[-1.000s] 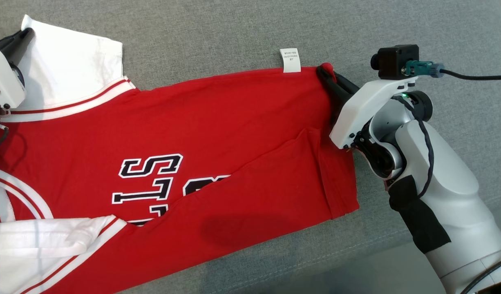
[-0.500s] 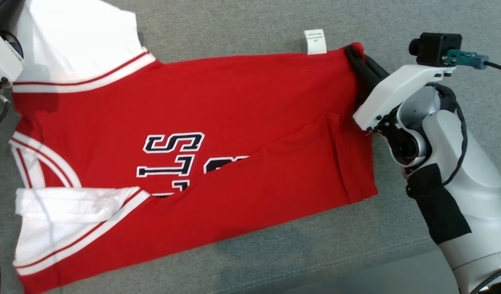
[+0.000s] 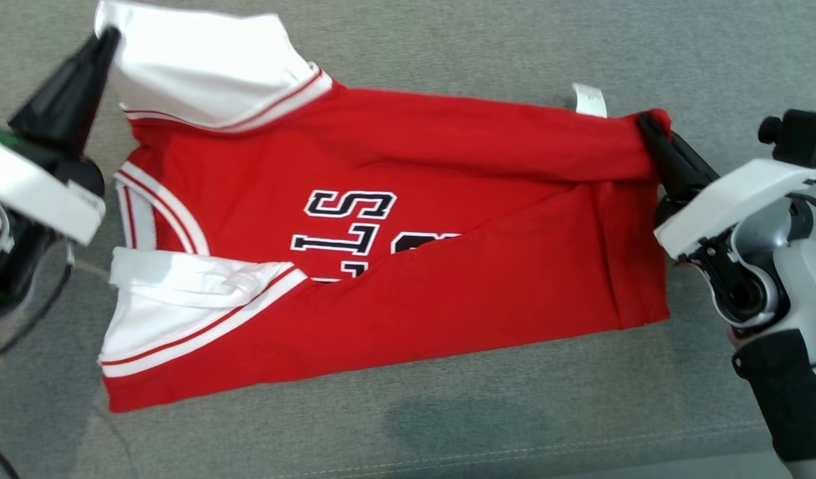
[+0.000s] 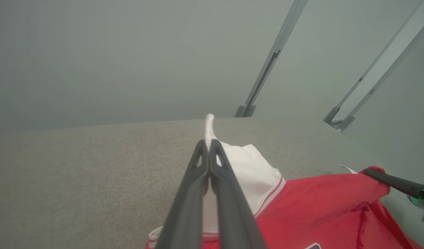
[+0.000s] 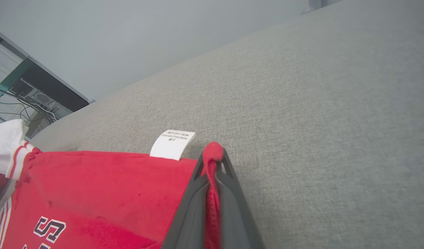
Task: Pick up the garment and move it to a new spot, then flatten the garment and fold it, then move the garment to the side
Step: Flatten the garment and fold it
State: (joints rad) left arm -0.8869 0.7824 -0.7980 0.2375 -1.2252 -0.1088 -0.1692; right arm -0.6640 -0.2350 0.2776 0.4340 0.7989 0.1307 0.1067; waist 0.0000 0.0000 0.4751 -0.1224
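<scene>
The garment point(image 3: 448, 219) is a red jersey with white sleeves and black-and-white lettering, lying partly folded on the grey cushion. My left gripper point(image 3: 108, 36) is shut on the far white sleeve's corner at the upper left; in the left wrist view its fingers point(image 4: 208, 145) pinch white cloth point(image 4: 246, 173). My right gripper point(image 3: 647, 123) is shut on the red hem corner at the far right; the right wrist view shows red fabric point(image 5: 212, 162) squeezed between the dark fingers. The far edge held by both grippers is lifted a little off the cushion.
A white care label point(image 3: 589, 100) sticks out of the far hem beside my right gripper. The grey cushion point(image 3: 448, 412) runs on in front of the jersey, with a seam along its near edge. Metal frame legs point(image 4: 267, 65) stand behind the cushion.
My left gripper has lifted the sleeve corner higher and the jersey now looks more bunched. The head view has also shifted, so the whole garment sits further right in it.
</scene>
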